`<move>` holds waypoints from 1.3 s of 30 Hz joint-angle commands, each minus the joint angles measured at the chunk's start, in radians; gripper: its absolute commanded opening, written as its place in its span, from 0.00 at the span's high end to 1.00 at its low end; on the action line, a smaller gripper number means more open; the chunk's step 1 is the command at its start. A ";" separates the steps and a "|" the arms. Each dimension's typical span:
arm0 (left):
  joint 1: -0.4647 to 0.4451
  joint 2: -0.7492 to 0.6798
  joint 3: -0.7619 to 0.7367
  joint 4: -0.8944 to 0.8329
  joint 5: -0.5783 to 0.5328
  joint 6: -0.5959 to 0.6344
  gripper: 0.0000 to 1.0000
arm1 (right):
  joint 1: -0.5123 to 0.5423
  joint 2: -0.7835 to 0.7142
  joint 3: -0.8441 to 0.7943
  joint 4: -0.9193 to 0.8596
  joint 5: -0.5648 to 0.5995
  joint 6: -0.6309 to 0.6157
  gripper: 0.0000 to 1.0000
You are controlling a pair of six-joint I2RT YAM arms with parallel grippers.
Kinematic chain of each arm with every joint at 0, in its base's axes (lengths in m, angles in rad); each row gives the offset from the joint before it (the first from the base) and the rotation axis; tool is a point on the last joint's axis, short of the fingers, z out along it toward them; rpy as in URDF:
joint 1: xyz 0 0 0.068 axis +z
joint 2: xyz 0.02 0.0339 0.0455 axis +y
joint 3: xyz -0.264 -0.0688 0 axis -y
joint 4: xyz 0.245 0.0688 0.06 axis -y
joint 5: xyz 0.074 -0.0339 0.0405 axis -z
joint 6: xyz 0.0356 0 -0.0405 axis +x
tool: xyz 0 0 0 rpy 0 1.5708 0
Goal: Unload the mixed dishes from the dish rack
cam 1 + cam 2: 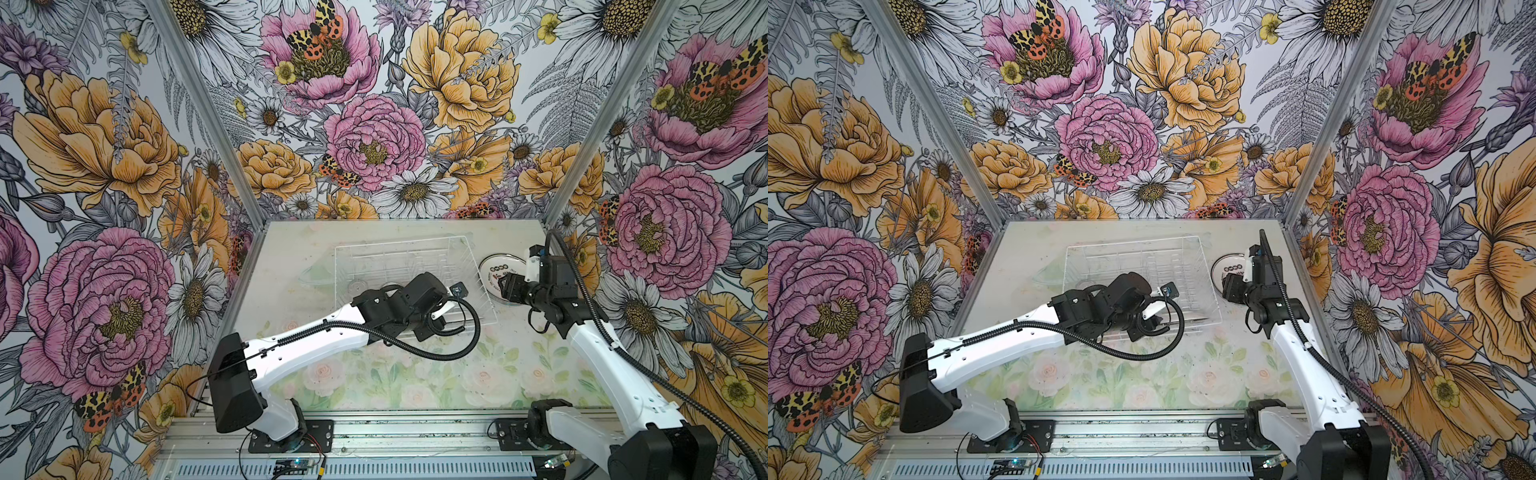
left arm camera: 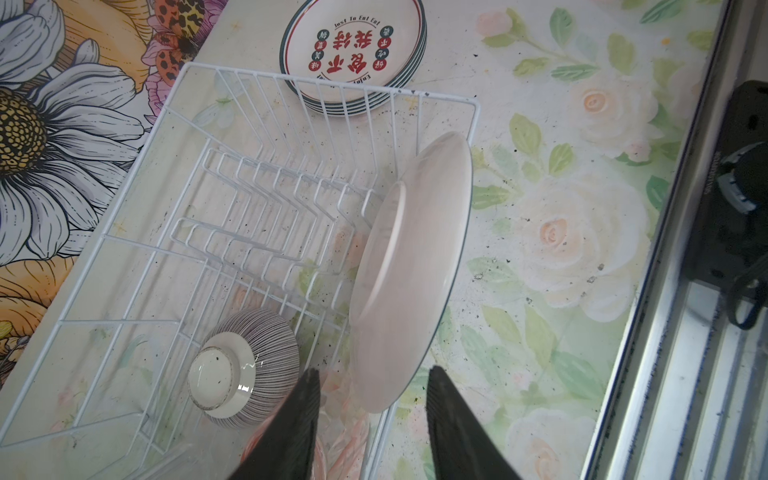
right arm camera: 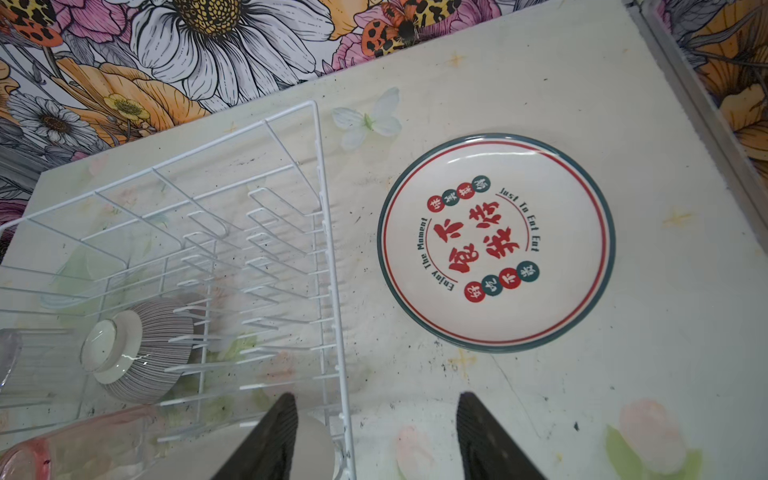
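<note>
The white wire dish rack (image 2: 183,249) (image 1: 399,249) holds a grey-striped bowl (image 2: 249,365) (image 3: 141,349) lying upside down. A white plate (image 2: 411,270) stands on edge against the rack's wall. My left gripper (image 2: 374,399) is open, and the plate's lower rim sits between its fingers without touching them. A pink tumbler (image 2: 345,415) (image 3: 62,449) lies under the left finger. Several printed plates (image 3: 496,243) (image 1: 492,266) are stacked on the table outside the rack. My right gripper (image 3: 376,415) is open and empty, straddling the rack's rim (image 3: 328,249) beside that stack.
A clear tumbler (image 3: 8,357) shows beside the bowl in the rack. The left arm (image 1: 316,336) reaches across the rack in both top views and hides its near half. Flowered walls (image 1: 374,124) enclose the table, and a metal rail (image 2: 665,332) runs along its front.
</note>
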 commanded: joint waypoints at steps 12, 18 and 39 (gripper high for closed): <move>-0.089 0.117 0.103 -0.077 -0.122 0.150 0.56 | 0.004 -0.009 0.029 -0.016 0.030 -0.029 0.37; -0.090 0.198 0.151 -0.079 -0.229 0.176 0.56 | 0.004 -0.013 0.027 -0.016 0.027 -0.033 0.37; -0.082 0.281 0.206 -0.072 -0.334 0.206 0.84 | 0.004 -0.010 0.019 -0.014 0.033 -0.041 0.37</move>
